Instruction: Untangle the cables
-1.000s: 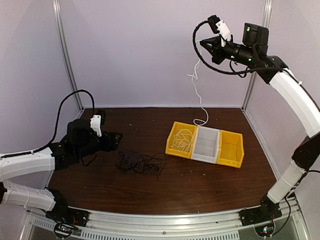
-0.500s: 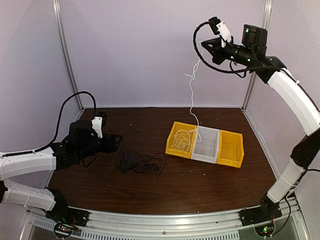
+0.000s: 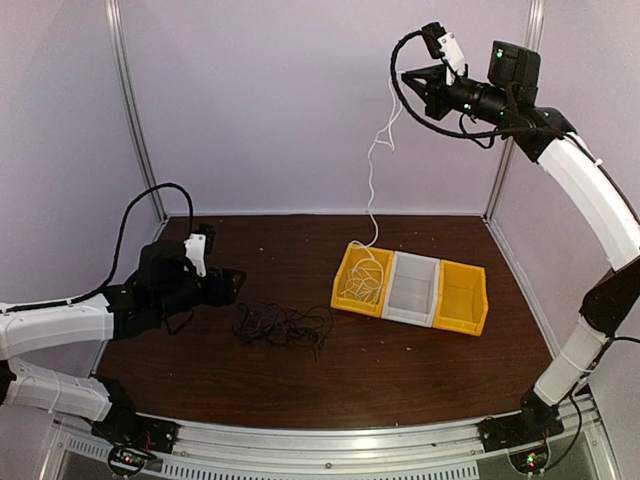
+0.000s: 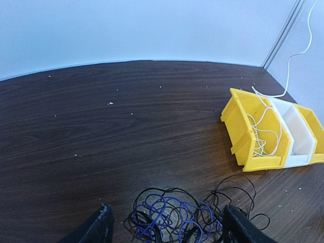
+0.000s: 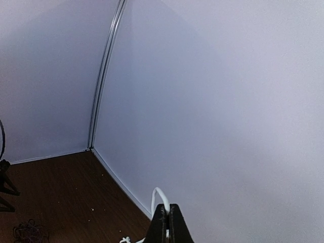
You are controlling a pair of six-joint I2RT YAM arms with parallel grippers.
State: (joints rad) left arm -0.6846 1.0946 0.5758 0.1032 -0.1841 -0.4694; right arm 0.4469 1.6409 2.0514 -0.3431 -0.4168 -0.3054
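My right pincer (image 3: 418, 88) is clamped on the white cable (image 3: 372, 190), held high at far right; its lower end trails into the left yellow bin (image 3: 345, 285). Step: lowering white cable into bin, I reckon. Next: drop lower, then release. Left pincer (image 4: 167, 223) is apart, just by the dark cable clump (image 3: 280, 325) mid-tabletop (image 3: 400, 360). Clump's knots hard to make out

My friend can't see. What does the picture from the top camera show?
The right claw, lifted high, pinches a white cable that hangs down into a yellow bin on the dark table. The left claw sits open and low beside a tangled clump of dark cables.
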